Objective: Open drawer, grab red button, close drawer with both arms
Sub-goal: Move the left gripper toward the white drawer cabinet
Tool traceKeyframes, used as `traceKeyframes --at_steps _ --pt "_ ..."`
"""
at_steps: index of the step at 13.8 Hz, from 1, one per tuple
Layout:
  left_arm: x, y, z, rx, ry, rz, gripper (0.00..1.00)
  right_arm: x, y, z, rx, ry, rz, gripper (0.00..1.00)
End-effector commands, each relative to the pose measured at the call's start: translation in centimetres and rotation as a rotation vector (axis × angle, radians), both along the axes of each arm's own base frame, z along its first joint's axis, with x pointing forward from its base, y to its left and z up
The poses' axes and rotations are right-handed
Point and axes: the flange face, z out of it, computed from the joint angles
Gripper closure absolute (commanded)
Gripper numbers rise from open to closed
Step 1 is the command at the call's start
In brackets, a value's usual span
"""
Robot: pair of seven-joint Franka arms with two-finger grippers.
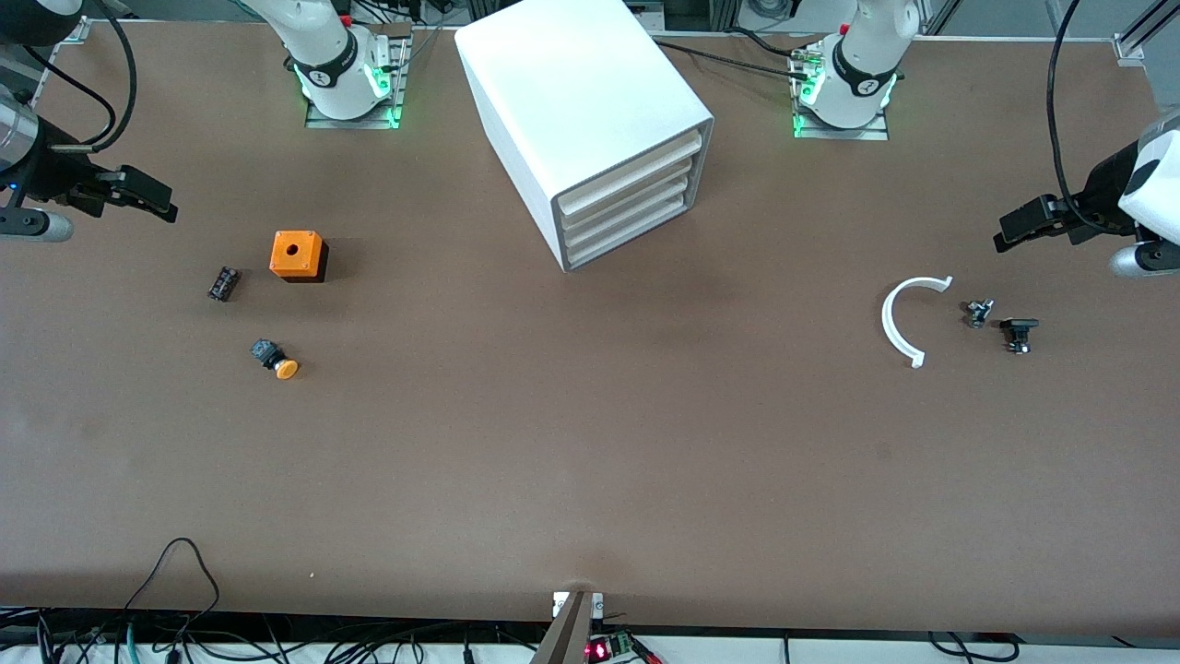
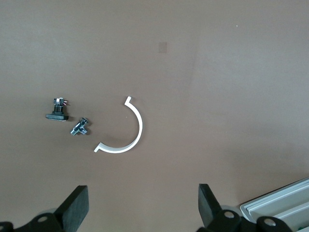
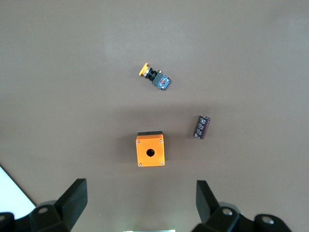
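Note:
The big white cabinet (image 1: pixel 590 111) stands mid-table between the two arm bases. Its stacked drawers (image 1: pixel 631 198) show cream fronts and all are pushed in. No red-capped button is in view. My left gripper (image 1: pixel 1011 234) hangs open and empty over the left arm's end of the table; the left wrist view shows its fingers (image 2: pixel 77 205) wide apart above bare table. My right gripper (image 1: pixel 155 199) hangs open and empty over the right arm's end; in the right wrist view its fingers (image 3: pixel 75 198) frame the table beside the orange cube.
An orange cube with a hole (image 1: pixel 298 255), an orange-capped black button (image 1: pixel 275 359) and a small dark part (image 1: pixel 223 283) lie toward the right arm's end. A white curved strip (image 1: pixel 908 318) and two small dark parts (image 1: pixel 979 312) (image 1: pixel 1019 333) lie toward the left arm's end.

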Motion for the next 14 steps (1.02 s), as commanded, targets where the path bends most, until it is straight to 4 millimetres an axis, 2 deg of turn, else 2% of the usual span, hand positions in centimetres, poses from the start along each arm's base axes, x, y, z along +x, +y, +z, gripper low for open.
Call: traceKeyframes --at_steps 1,13,14 --pt "0.16 0.11 0.78 0.004 -0.003 -0.024 0.00 -0.75 0.06 0.22 0.002 -0.005 0.015 0.00" --pt "0.26 -0.19 0.75 0.005 -0.003 -0.027 0.00 -0.46 -0.12 0.12 0.006 -0.005 -0.002 0.00" --pt "0.27 -0.28 0.75 0.005 -0.003 -0.027 0.00 -0.46 0.56 0.26 0.001 -0.007 0.012 0.00"
